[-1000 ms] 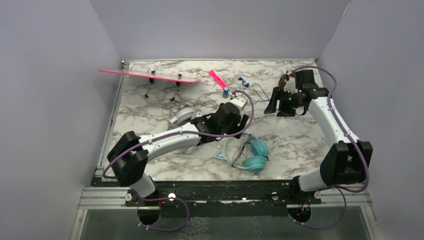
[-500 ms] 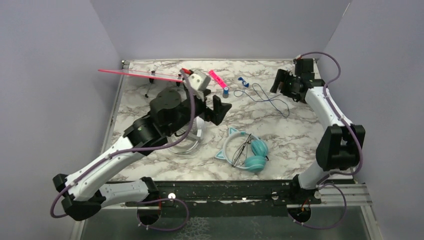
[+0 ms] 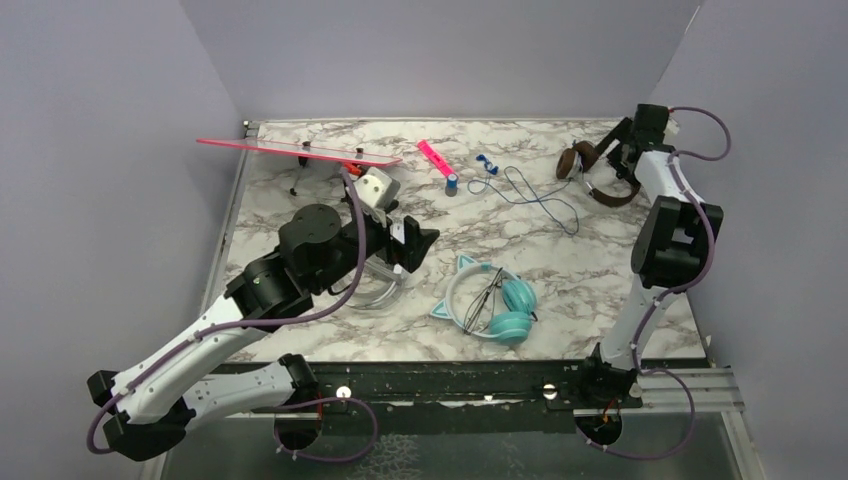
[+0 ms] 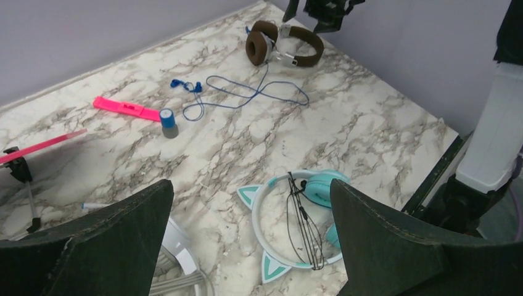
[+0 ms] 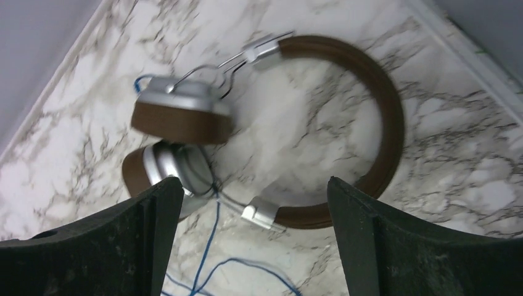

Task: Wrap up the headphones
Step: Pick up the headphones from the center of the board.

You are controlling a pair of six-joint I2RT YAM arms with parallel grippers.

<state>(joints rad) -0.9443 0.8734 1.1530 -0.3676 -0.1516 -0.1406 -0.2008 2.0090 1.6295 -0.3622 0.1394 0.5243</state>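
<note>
The teal cat-ear headphones (image 3: 490,305) lie flat near the table's front middle, a pair of thin black wire-framed glasses lying across the band (image 4: 308,228). The brown headphones (image 3: 592,165) lie at the far right, with a loose blue cord (image 3: 530,190) trailing left from a cup (image 5: 176,117). The white-grey headphones (image 3: 378,290) are mostly hidden under my left arm. My left gripper (image 3: 405,240) hangs open above the table, left of the teal set, with nothing between its fingers (image 4: 250,185). My right gripper (image 3: 618,150) hovers open over the brown set (image 5: 254,182), holding nothing.
A pink-topped stand (image 3: 300,150) on thin legs is at the far left. A pink marker (image 3: 433,155) and a small blue-capped cylinder (image 3: 452,183) lie at the back middle. Purple walls close in the left, back and right sides.
Both grippers opened wide. My left arm swung up and back to the left, off the teal set. My right arm drew into the far right corner, leaving the brown set lying on the table.
</note>
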